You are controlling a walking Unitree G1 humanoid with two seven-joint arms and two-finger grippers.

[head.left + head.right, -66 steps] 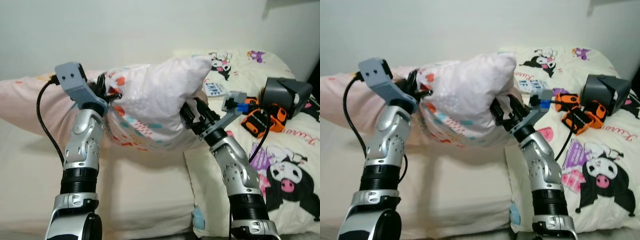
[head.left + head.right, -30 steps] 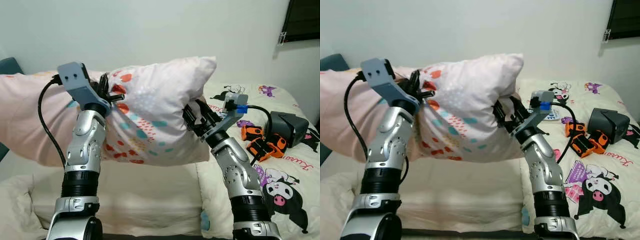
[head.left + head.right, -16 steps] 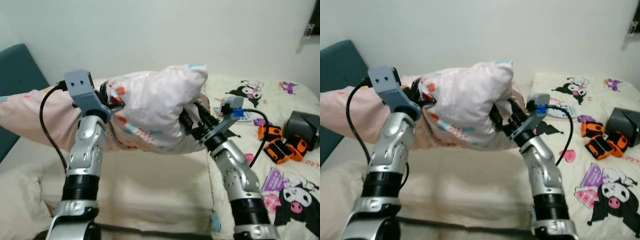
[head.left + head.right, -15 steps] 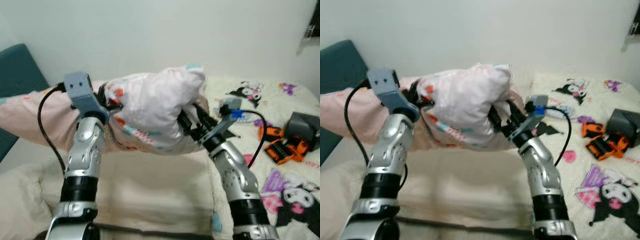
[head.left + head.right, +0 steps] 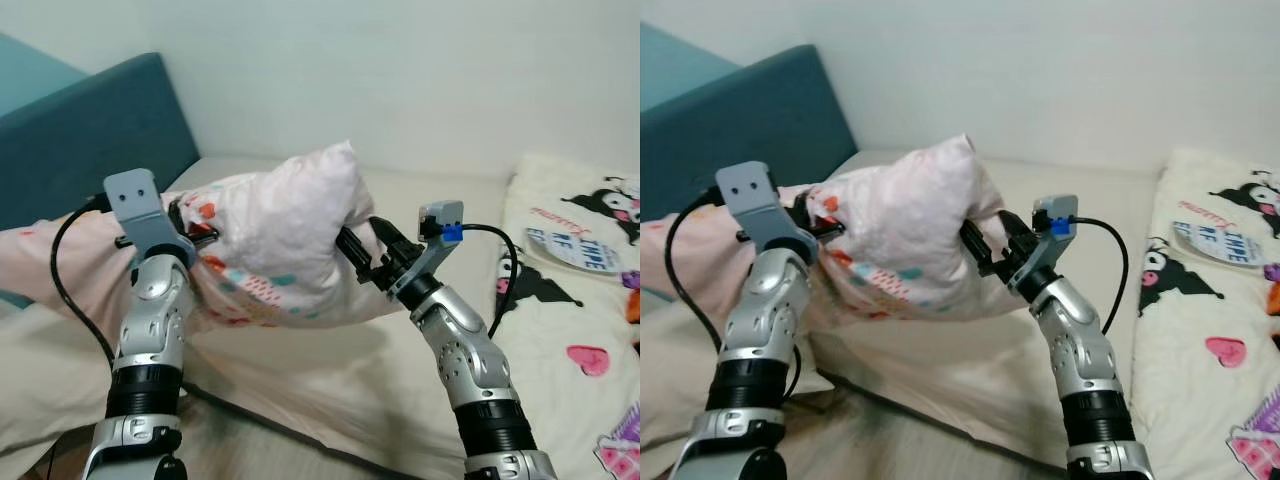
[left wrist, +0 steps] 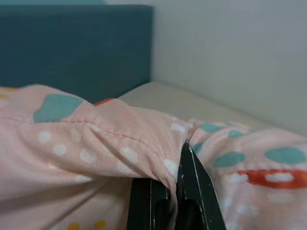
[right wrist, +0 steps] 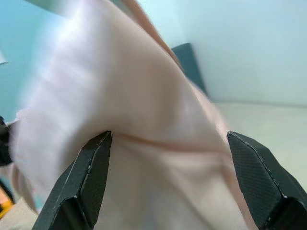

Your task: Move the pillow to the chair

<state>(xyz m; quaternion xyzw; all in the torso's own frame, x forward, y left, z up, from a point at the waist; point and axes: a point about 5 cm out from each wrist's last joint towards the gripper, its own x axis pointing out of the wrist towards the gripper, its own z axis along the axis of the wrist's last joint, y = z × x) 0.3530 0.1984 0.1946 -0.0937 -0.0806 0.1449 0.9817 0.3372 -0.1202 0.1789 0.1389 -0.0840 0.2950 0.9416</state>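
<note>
pillow (image 5: 275,245), pink with coloured spots, is held up off the bed (image 5: 330,390) between both arms, its long end trailing away to the robot's left toward the teal headboard (image 5: 90,130). left gripper (image 6: 165,191) is pinched narrow on a fold of the pillowcase. right gripper (image 7: 170,167) is spread wide, its fingers (image 7: 93,167) straddling the pillow's bulk and pressing into it rather than pinching. no chair can be made out yet, so the carry looks far from done. the risk, as i judge it: the left hold is only on loose fabric, and the right one relies on squeeze alone. a quick turn could let the heavy trailing end sag, drag on the bed, and pull the pillow free.
</note>
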